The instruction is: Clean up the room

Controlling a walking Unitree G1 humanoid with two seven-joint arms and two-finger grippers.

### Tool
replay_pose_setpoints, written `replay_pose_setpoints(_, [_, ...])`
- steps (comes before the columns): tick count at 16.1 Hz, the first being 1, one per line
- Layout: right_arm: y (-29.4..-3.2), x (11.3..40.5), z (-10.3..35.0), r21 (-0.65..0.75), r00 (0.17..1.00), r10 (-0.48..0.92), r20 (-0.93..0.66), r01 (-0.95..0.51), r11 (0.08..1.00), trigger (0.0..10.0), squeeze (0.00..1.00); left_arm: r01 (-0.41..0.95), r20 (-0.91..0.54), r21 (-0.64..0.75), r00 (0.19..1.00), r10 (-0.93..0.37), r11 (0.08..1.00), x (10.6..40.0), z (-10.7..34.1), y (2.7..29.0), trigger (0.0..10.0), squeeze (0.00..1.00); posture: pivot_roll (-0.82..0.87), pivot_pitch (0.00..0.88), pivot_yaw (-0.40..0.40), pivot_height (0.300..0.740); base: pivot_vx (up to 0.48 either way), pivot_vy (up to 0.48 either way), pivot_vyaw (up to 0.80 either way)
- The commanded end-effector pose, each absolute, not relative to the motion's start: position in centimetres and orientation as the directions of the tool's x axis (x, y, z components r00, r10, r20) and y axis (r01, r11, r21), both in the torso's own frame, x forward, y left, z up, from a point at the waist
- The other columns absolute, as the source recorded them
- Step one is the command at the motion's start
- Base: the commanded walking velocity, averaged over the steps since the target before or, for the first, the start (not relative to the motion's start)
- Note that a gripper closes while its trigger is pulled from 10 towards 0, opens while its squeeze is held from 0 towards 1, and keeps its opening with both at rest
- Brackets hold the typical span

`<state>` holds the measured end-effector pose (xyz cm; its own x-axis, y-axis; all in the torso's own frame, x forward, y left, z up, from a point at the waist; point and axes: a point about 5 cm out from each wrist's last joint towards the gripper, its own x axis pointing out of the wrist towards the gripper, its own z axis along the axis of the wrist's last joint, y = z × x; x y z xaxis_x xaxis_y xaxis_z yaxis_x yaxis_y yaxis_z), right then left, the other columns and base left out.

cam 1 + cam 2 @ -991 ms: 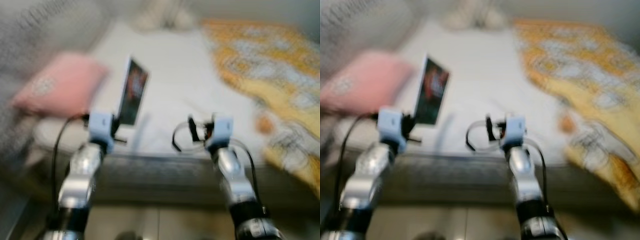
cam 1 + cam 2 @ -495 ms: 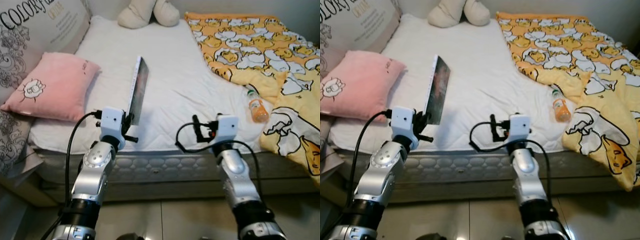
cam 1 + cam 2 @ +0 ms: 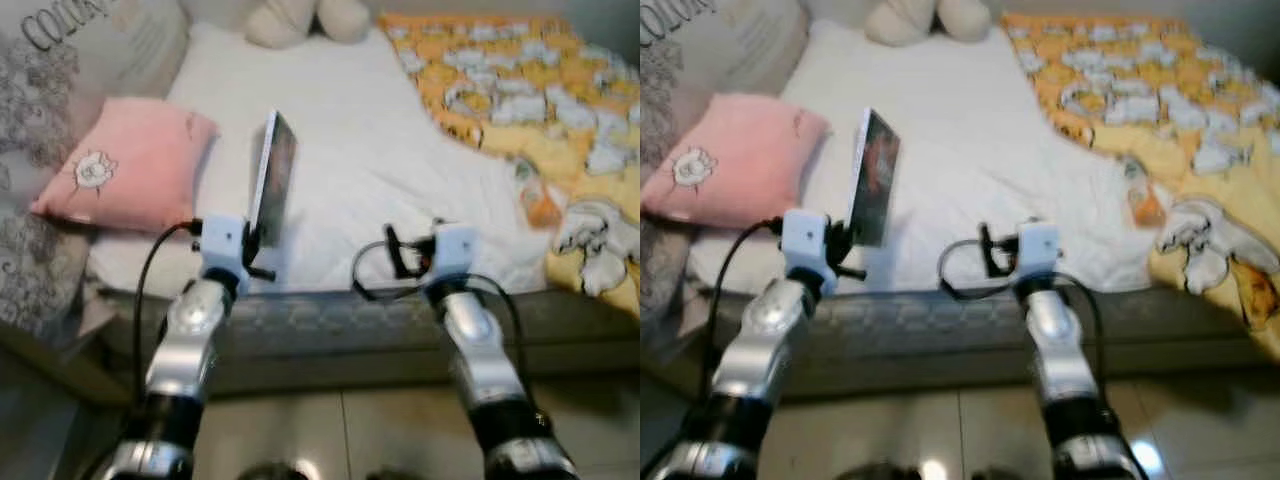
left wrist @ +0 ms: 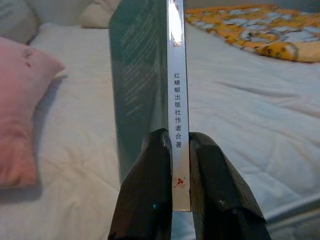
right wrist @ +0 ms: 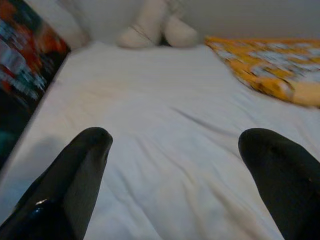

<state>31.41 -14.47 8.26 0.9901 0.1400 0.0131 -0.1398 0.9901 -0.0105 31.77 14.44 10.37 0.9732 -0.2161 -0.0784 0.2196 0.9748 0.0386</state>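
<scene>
The robot stands at the edge of a bed (image 3: 360, 150), both arms raised over the mattress's near edge. The left gripper (image 4: 174, 165) has its jaws clamped on the lower end of a thin book (image 3: 272, 185), one finger (image 4: 150, 200) on each side of the white spine, which carries a column of printed characters; the book stands upright on end above the white sheet, spine toward the wrist camera. The right gripper (image 5: 175, 150) hovers beside it over the same sheet, jaws spread wide and holding nothing. A pink pillow (image 3: 135, 175) with a small cartoon motif lies at the bed's left side, next to a large printed cushion (image 3: 60, 60). A pale plush toy (image 3: 920, 18) sits at the far end. A yellow blanket (image 3: 520, 90) with a cartoon pattern covers the right side and spills over the edge, and an orange bottle (image 3: 1140, 195) lies near its fold. The head views are slightly blurred.
</scene>
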Motion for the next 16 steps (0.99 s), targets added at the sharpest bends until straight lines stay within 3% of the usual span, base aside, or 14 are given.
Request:
replay_pose_setpoints(1, [-14.13,31.69,8.75,-0.002,0.988,0.149,0.032,-0.149,0.989,10.0,0.00,0.236,0.009,0.072,0.972,-0.237,0.969,32.40,12.20,14.16,0.0,0.00,-0.02,0.000,0.024,0.736,0.000,0.000,0.00])
replay_pose_setpoints(3, [-13.95,31.78,8.86,0.000,0.988,0.148,0.037,-0.148,0.989,10.0,0.00,0.244,0.029,0.063,0.969,-0.246,0.968,32.40,12.53,13.98,0.0,0.00,-0.02,0.000,0.026,0.736,0.137,0.000,0.00])
replay_pose_setpoints(16, [-13.81,32.19,8.96,0.015,0.985,0.166,0.038,-0.167,0.986,10.0,0.00,0.200,0.025,0.026,0.979,-0.201,0.979,32.93,12.63,14.62,0.0,0.00,-0.01,0.000,0.033,0.736,0.448,0.019,0.00])
